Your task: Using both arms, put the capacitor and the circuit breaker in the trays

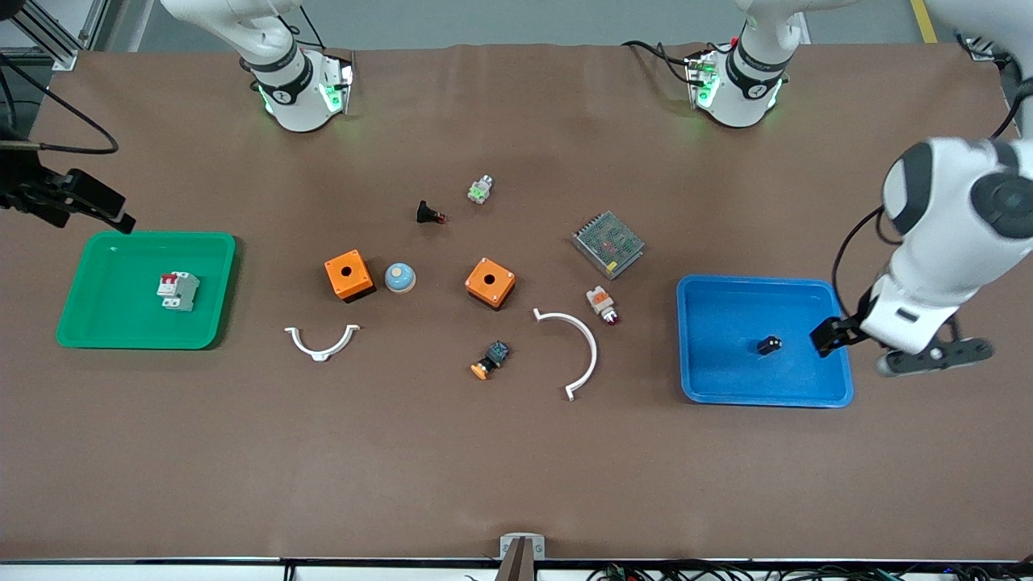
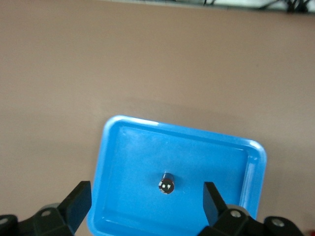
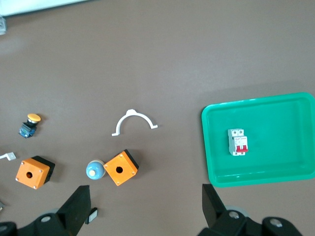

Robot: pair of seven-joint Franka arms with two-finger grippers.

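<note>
The capacitor [image 1: 769,345], a tiny black cylinder, lies in the blue tray [image 1: 726,284] at the left arm's end of the table. In the left wrist view it [image 2: 167,183] shows in the tray [image 2: 128,157]. My left gripper [image 1: 835,335] hangs open and empty over the tray's edge [image 2: 147,201]. The circuit breaker [image 1: 177,290], white-grey with red levers, lies in the green tray [image 1: 113,331] at the right arm's end. In the right wrist view it [image 3: 237,141] lies in the tray [image 3: 275,172]. My right gripper [image 1: 97,208] [image 3: 145,204] is open and empty, up beside the green tray.
Between the trays lie two orange boxes [image 1: 349,274] [image 1: 490,282], a blue dome [image 1: 399,277], two white curved clips [image 1: 321,343] [image 1: 577,347], a mesh-covered metal box [image 1: 608,244], an orange-capped button [image 1: 491,360], a red-lensed part [image 1: 602,304] and a black flared part [image 1: 428,213].
</note>
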